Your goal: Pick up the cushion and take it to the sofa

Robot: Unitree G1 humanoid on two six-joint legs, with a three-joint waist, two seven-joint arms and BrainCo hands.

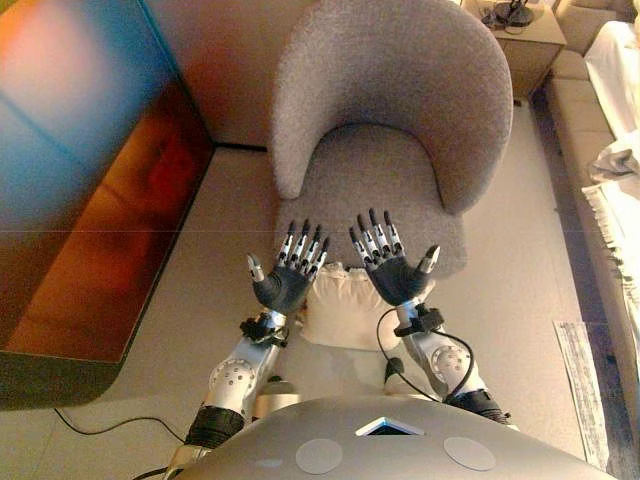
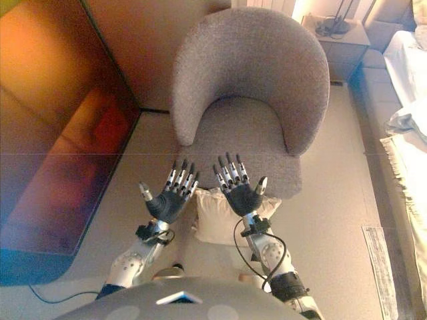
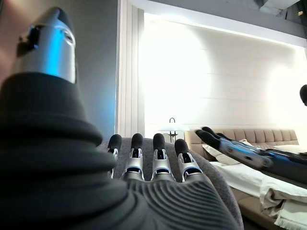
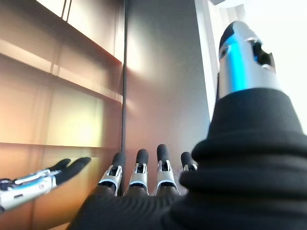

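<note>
A cream cushion [image 1: 345,305] lies on the floor against the front of a grey armchair [image 1: 385,150]. It also shows in the right eye view [image 2: 223,217]. My left hand [image 1: 285,275] and my right hand [image 1: 392,265] are both held palm up above the cushion, fingers straight and spread, holding nothing. The cushion sits between and below the two hands. In the left wrist view my left hand's fingers [image 3: 144,160] are straight, and a beige bed [image 3: 249,165] shows beyond them. In the right wrist view the right hand's fingers [image 4: 144,170] are straight.
A large dark glossy cabinet [image 1: 80,190] stands on the left. A beige bed with white cloth [image 1: 610,150] runs along the right. A side table [image 1: 525,35] with dark items stands behind the armchair. A pale rug edge [image 1: 580,385] lies at lower right.
</note>
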